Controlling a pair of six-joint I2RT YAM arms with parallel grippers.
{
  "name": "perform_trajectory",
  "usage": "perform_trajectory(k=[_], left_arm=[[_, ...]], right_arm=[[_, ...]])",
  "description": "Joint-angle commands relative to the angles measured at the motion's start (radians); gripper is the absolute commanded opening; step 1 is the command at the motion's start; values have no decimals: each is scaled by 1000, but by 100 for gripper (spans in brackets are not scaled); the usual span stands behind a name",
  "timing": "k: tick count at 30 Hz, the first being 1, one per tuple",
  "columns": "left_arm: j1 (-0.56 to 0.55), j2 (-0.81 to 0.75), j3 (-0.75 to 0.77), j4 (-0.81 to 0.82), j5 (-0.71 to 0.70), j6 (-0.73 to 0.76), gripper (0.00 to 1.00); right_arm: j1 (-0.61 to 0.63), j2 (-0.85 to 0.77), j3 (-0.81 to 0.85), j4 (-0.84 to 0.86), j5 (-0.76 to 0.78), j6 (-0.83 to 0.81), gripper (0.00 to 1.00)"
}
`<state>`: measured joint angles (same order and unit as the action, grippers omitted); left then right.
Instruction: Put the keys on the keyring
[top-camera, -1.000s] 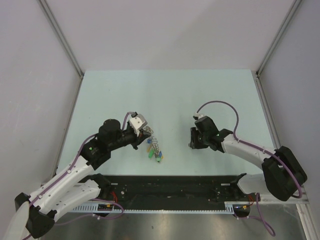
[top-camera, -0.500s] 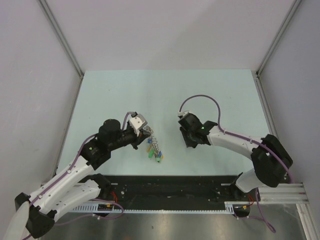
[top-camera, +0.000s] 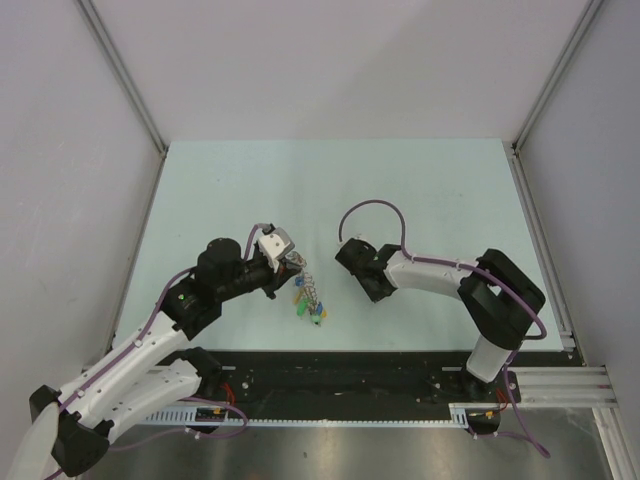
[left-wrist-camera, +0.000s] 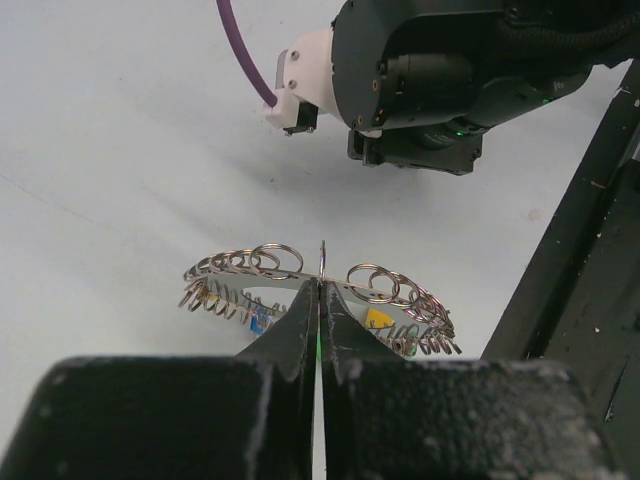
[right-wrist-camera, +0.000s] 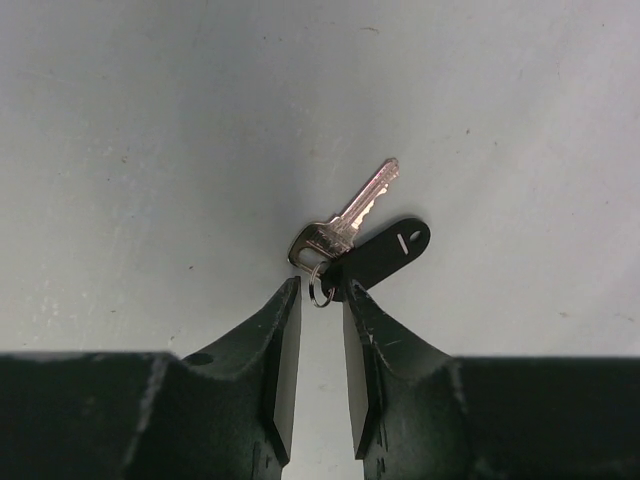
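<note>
My left gripper is shut on the keyring, a grey loop of small coiled rings that hangs towards the table. In the left wrist view the jaws pinch its flat band, with the coils on either side. Keys with blue and yellow heads hang under it, and green ones show from above. My right gripper sits just right of the keyring. Its jaws stand a narrow gap apart, closing on the small split ring of a silver key with a black tag.
The right arm's wrist and its purple cable fill the space just beyond the keyring. A black rail runs along the table's near edge and shows at the right of the left wrist view. White walls enclose the pale table.
The right arm has swung left across the table, bringing its gripper close to the keyring. The left arm and the keyring have not moved.
</note>
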<state>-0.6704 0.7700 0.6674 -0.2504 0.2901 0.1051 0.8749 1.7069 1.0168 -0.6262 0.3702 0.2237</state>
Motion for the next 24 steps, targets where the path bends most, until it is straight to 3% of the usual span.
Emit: perform_trajectory(k=[1, 7, 13, 18, 24], left_arm=[[-5, -17, 11, 60, -2, -1, 0], [-5, -15, 11, 62, -2, -1, 0], [-5, -11, 11, 57, -3, 2, 0], [-5, -8, 12, 56, 6, 8, 0], [-5, -3, 8, 66, 55, 27, 0]], right_arm=[[16, 31, 52, -7, 56, -24, 27], [27, 57, 68, -20, 76, -30, 19], [47, 34, 80, -58, 99, -35, 0], [52, -90, 85, -69, 66, -58, 0], [42, -284, 71, 37, -45, -153, 0]])
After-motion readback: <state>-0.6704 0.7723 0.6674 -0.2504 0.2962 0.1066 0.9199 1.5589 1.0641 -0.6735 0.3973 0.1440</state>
